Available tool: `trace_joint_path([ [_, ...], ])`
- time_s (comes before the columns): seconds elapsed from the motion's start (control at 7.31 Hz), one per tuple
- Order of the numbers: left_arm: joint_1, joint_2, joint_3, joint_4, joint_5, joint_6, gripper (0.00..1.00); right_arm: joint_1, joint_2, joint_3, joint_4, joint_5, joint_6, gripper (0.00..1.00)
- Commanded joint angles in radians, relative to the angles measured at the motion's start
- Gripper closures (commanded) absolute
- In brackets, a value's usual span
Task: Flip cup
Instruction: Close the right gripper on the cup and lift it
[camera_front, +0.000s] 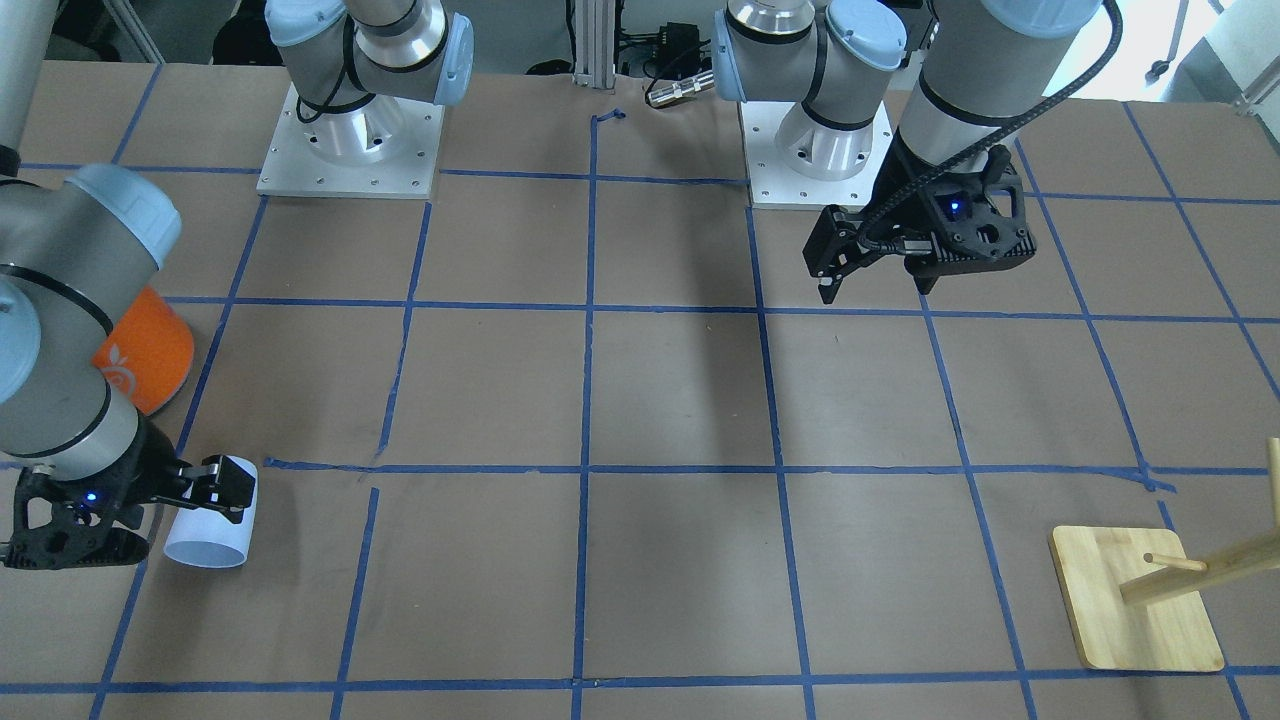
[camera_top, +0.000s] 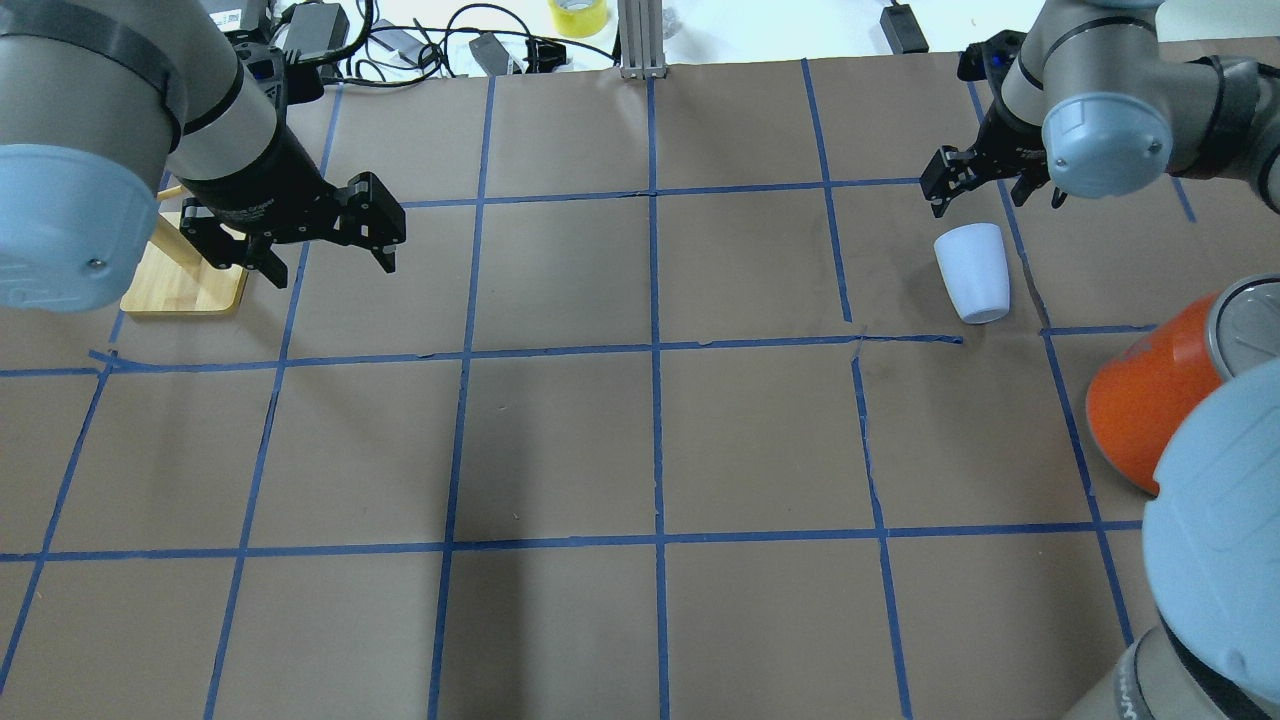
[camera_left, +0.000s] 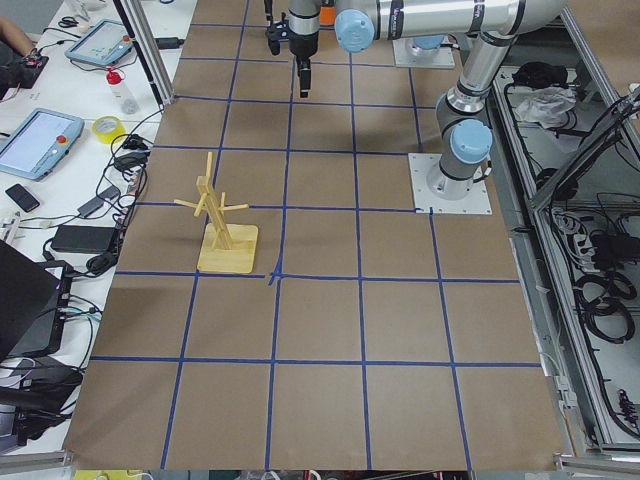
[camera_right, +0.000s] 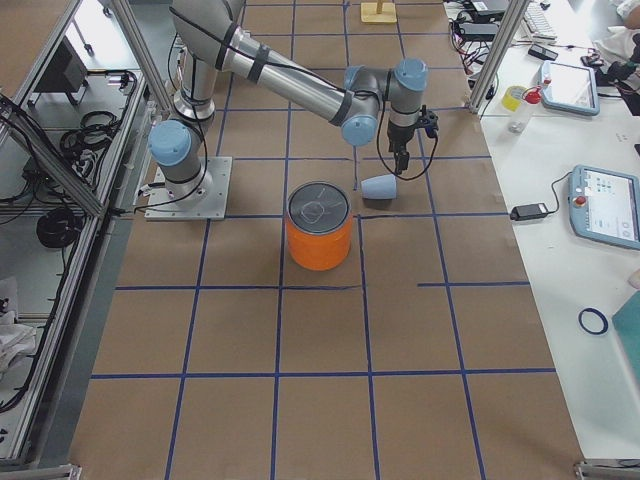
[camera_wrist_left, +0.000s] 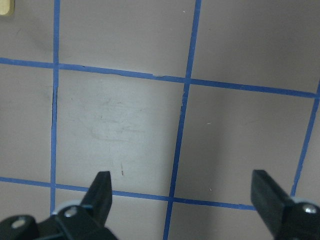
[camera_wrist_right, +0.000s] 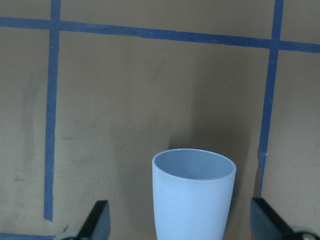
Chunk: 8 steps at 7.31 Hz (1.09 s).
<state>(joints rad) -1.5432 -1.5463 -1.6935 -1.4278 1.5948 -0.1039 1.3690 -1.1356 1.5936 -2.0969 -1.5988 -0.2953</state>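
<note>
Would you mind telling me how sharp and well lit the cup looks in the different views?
Right wrist-mounted view: the cup is sharp and evenly lit, with a soft shadow on the paper beyond it. Overhead exterior view: the cup is bright, almost washed out, with little shading. Exterior right view: it is small and its detail is lost.

Silver arms (camera_front: 975, 60), pale blue joint caps (camera_front: 125, 205), black cable (camera_front: 1045, 104), seemingly blue wrist lights (camera_front: 955, 208)

Pale blue-white cup (camera_top: 972, 272), orange can (camera_top: 1140, 400), brown table (camera_top: 560, 440) gridded blue.
</note>
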Motion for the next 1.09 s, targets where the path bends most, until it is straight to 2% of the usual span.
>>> trace_joint_path([
  [0.0, 0.002, 0.002, 0.002, 0.0, 0.001, 0.001, 0.0, -0.016, 0.045, 0.012, -0.064, -0.013, -0.015, 0.0],
  [0.14, 0.002, 0.005, 0.0, 0.0, 0.001, 0.001, 0.0, -0.025, 0.066, 0.028, -0.112, -0.016, -0.019, 0.0],
  [0.96, 0.011, 0.012, 0.003, 0.0, 0.001, 0.009, 0.0, -0.025, 0.105, 0.06, -0.129, -0.01, -0.008, 0.0],
])
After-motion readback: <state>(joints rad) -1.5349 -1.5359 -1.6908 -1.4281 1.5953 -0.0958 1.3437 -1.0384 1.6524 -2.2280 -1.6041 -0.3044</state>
